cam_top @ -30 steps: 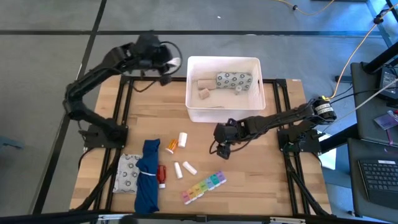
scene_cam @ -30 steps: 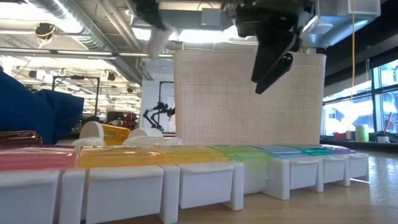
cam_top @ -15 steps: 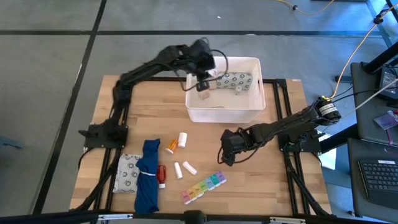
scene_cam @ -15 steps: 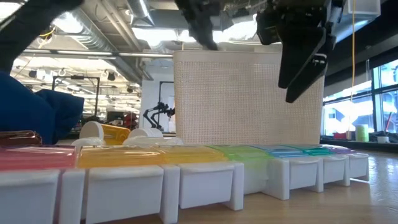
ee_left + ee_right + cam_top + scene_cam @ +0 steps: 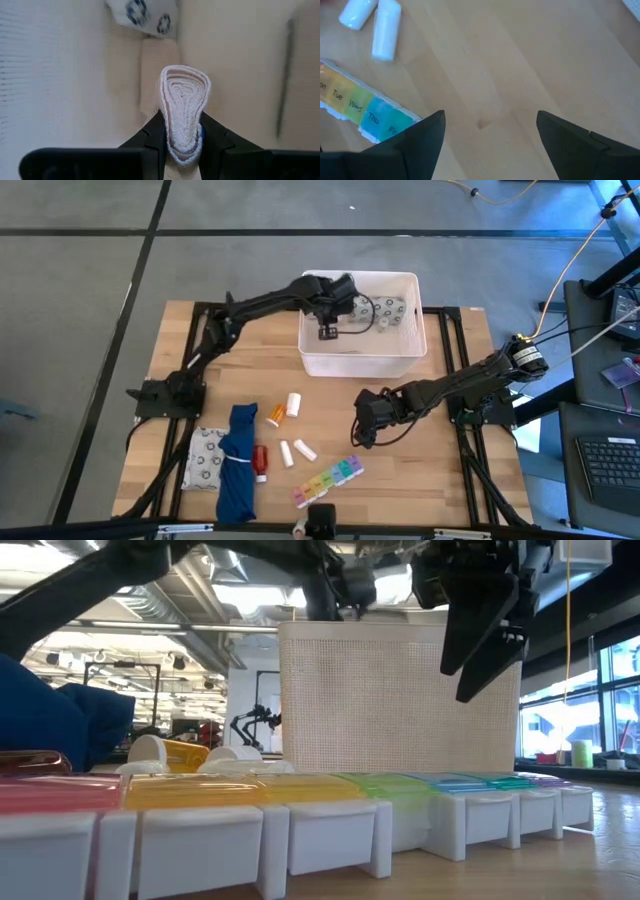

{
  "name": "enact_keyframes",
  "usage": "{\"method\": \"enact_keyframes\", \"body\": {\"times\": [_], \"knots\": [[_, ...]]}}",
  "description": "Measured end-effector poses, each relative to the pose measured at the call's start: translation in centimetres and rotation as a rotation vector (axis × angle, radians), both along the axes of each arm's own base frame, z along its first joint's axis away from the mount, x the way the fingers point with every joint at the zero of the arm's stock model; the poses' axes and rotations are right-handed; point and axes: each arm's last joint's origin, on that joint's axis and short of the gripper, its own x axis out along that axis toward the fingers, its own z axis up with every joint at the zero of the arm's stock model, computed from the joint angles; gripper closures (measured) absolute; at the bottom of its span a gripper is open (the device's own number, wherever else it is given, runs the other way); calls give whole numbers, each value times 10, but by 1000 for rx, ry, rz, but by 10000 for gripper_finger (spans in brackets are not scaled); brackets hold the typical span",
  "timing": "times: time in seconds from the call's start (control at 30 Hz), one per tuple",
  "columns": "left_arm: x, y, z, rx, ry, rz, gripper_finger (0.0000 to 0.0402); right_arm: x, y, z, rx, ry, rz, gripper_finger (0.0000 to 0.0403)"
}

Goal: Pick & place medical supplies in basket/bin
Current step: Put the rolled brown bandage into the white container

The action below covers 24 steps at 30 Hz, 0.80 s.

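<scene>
My left gripper [image 5: 327, 330] reaches over the white tub [image 5: 360, 362] and is shut on a white gauze roll [image 5: 184, 107]. A grey-patterned packet [image 5: 385, 310] lies in the tub on its floor. My right gripper [image 5: 362, 432] hovers open over bare wood in front of the tub, and the right wrist view shows nothing between its fingers [image 5: 487, 135]. On the table lie the rainbow pill organizer [image 5: 328, 480], two small white rolls [image 5: 296, 450], an orange bottle [image 5: 276, 415], a white bottle [image 5: 293, 403] and a red tube [image 5: 260, 462]. My left gripper pinches the gauze roll between its two fingers [image 5: 155, 135], one on each curved side [image 5: 172, 127]. The roll's spiral end face [image 5: 184, 95] looks toward the wrist camera. The fingers point down into the tub from above. The roll is squeezed to an oval and hangs clear above the tub's floor.
A blue cloth bundle [image 5: 238, 460] lies near the table's left near corner, partly over a second patterned packet [image 5: 205, 458]. In the low view the organizer [image 5: 300, 810] fills the foreground and the tub's wall [image 5: 400, 700] rises behind it. Bare wood lies right of the organizer.
My left arm has swung from beyond the table's far left corner to the right, over the tub's rim, and lowered into the tub with the gauze roll in its fingers. My right gripper has shifted a little toward the near edge and stayed open.
</scene>
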Motion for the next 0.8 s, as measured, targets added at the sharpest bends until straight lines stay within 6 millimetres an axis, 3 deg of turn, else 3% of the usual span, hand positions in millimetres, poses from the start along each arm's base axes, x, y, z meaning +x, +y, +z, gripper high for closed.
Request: {"method": "enact_keyframes", "body": {"times": [0.33,0.8], "knots": [[11,11,-34,90,93,38,315,0,0,0,1,-3,-4,89],[11,13,-26,208,159,23,241,0,0,0,0,2,-5,89]]}}
